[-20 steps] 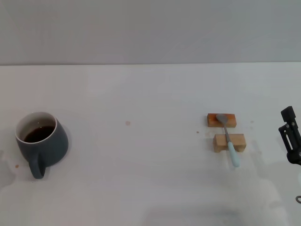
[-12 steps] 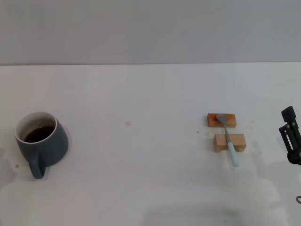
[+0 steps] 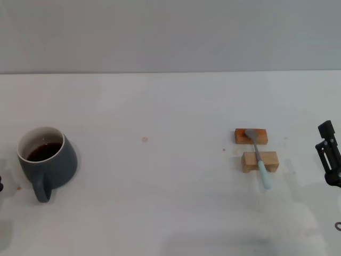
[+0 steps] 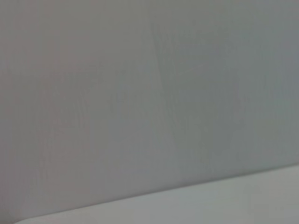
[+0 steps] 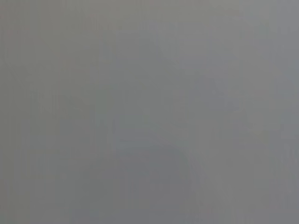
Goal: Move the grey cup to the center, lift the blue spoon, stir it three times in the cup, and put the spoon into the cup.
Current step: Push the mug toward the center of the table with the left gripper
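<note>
Left hand (image 3: 1,185) newly at edge beside grey cup (image 3: 47,161), right hand (image 3: 330,154) unmoved, finger states unclear

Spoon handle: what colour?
Pale light blue, on the spoon; its bowl and neck are grey metal. Head view shows it best.

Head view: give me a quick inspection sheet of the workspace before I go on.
Surface: white table, a few small specks, one near the middle.
Job's things: grey cup upright at the robot's left, dark liquid inside, handle toward the robot, not yet at the center. Blue spoon lies across two wooden blocks at the right, bowl on the far block, handle past the near one.
Clutter: nothing seen beyond the blocks.
Grippers: right tool at the right edge, apart from the spoon; left tool barely a dark sliver at the left edge.
Cables: nothing seen.
Surroundings: plain grey wall; right wrist view shows only blank grey, left one also a strip of pale table.
</note>
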Robot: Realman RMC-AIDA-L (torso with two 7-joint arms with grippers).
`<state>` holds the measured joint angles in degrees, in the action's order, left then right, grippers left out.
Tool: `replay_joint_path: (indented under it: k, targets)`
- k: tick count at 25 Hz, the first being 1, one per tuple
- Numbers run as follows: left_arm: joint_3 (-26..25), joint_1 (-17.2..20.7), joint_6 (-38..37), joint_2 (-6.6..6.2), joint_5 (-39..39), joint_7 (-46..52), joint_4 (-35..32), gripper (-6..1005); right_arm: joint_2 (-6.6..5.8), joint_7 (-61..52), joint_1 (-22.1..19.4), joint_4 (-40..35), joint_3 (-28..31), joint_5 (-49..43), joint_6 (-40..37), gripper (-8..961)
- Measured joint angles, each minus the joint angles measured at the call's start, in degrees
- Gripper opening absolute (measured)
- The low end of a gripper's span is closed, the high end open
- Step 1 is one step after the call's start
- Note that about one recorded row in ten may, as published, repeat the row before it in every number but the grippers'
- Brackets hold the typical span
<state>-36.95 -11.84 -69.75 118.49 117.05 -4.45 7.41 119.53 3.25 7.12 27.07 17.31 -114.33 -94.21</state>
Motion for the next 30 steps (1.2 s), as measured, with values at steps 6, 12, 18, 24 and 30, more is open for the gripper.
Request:
replay_joint_path:
  k: [6, 12, 18, 24, 30]
  targets:
    - [-0.6, -1.6, 3.3, 0.13, 0.0, -4.7, 0.7, -2, -0.03, 0.0, -0.1, 0.0, -0.2, 0.0, -0.1, 665]
    - [0.1, -2.0, 3.4, 0.16, 0.6, -4.9, 0.8, -2, -0.07, 0.0, 0.1, 0.0, -0.5, 0.0, -0.1, 665]
    - [1.7, -2.1, 3.4, 0.16, 0.7, -4.9, 1.3, -2, -0.09, 0.0, 0.3, 0.1, -0.5, 0.0, -0.1, 665]
    - [4.0, -2.2, 3.2, 0.17, 0.7, -4.9, 2.1, -2, -0.09, 0.0, 0.4, 0.3, -0.6, 0.0, -0.1, 664]
    - [6.3, -2.3, 3.1, 0.23, 0.7, -4.9, 4.2, -2, -0.09, 0.0, 0.4, 0.3, -0.6, 0.0, -0.1, 664]
